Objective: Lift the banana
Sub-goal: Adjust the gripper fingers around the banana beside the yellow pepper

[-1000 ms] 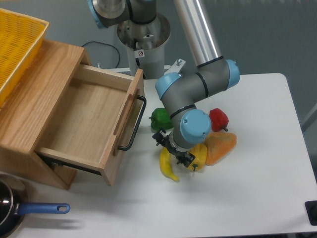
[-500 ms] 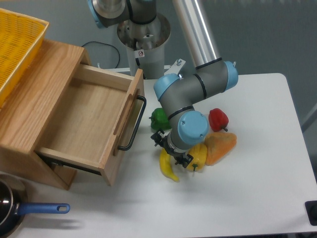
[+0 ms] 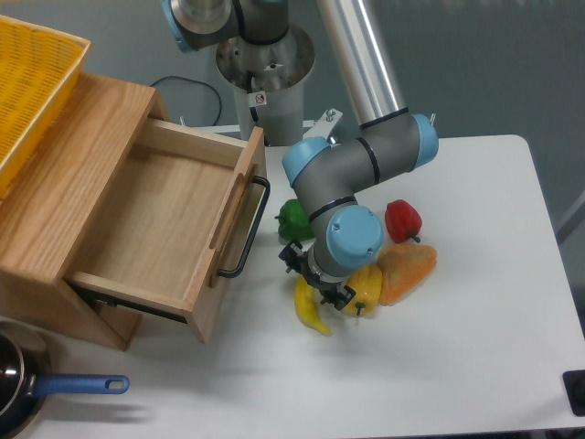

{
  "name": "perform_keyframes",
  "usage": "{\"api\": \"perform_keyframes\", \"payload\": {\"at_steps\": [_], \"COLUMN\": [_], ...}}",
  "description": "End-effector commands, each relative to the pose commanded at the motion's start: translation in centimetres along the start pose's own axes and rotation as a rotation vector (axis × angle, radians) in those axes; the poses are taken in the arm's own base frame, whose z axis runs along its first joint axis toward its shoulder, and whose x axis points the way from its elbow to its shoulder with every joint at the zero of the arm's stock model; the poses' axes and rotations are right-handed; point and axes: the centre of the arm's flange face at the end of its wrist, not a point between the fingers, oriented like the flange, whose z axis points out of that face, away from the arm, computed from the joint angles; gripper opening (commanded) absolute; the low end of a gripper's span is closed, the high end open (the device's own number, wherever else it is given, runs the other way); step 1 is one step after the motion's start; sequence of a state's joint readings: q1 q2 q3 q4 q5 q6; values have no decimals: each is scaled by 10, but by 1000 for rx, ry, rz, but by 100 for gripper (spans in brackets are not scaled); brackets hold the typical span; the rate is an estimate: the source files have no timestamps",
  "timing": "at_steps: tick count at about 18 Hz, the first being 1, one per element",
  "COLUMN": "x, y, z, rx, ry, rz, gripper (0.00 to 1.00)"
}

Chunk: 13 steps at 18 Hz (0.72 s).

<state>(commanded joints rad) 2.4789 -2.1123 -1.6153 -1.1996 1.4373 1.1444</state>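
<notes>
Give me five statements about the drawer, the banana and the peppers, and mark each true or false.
1. The wooden drawer is pulled open and holds nothing. True.
2. The banana lies inside the drawer. False: it lies on the white table, under the gripper.
3. The green pepper sits between the drawer handle and the arm. True.
4. The red pepper is on the yellow basket. False: it is on the table, behind the orange pepper.
5. The gripper hangs far above the vegetables. False: it is down at the banana; its jaws are hidden.
</notes>
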Motion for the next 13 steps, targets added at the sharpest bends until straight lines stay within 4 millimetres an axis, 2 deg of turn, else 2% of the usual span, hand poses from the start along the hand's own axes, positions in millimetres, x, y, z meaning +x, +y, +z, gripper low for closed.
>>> {"api": "perform_keyframes", "payload": {"at_steps": [5,13], "x": [-1,-3], "y": [0,2], "z": [3,-1], "rx": [-1,-8], "ry": [1,-11], "rz": [1,1], "gripper": [78,62]}}
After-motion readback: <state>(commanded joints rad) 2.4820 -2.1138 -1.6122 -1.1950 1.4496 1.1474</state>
